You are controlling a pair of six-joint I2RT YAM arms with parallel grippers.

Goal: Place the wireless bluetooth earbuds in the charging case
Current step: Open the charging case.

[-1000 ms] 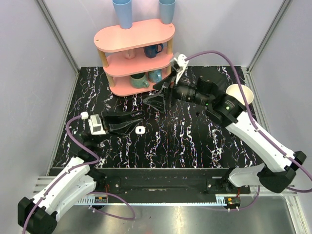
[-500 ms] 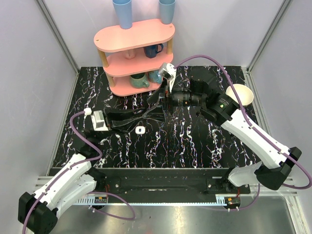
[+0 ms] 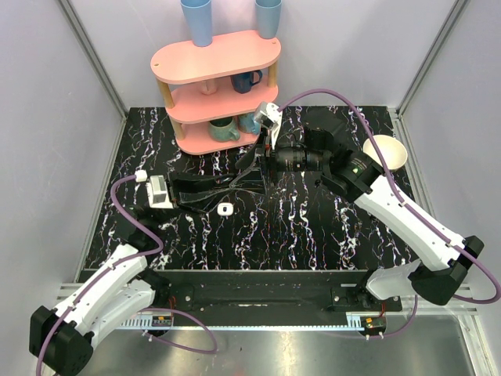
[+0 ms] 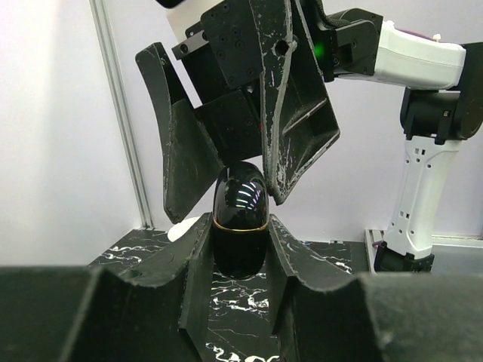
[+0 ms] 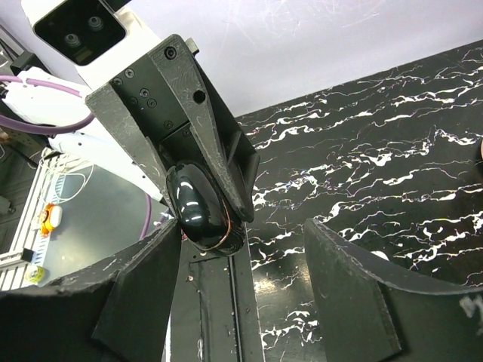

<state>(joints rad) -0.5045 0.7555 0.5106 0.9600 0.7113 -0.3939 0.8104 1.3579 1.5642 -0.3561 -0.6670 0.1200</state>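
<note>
Step in hand: pretty sure this is the "get the case open" bit. No bud is going anywhere near the case yet.
Case: black glossy egg, case (image 4: 240,249), standing upright above the table (image 3: 313,227) with its lid (image 4: 240,192) shut. I'm seeing a thin gold seam all the way round and no gap.
Left claw: the left claw (image 4: 240,234) is clamping the lower half of the case, one finger on each side, and the lid is poking out free above them.
Right claw: the right claw (image 5: 245,225) is hanging over the lid from 12 o'clock in the left wrist view. Its jaws are standing apart. The 3 o'clock finger looks like it's touching the lid or just about, and the 9 o'clock one is showing a gap, so it isn't gripping anything.
Earbud: one small white earbud (image 3: 225,209) is lying loose on the table in the top view, near the claws at roughly 7 o'clock from them. I'm not spotting a second one, so it's either hidden or too small to pick out.
Next move, my guess: the right claw needs to pinch or hook the lid and tip it back on its hinge while the left one is holding the base steady. After that it's going down for the bud.
Watch out: that shell looks slick, so the lid could be slipping out of a shallow pinch, or the whole case could be twisting in the left claw.
</note>
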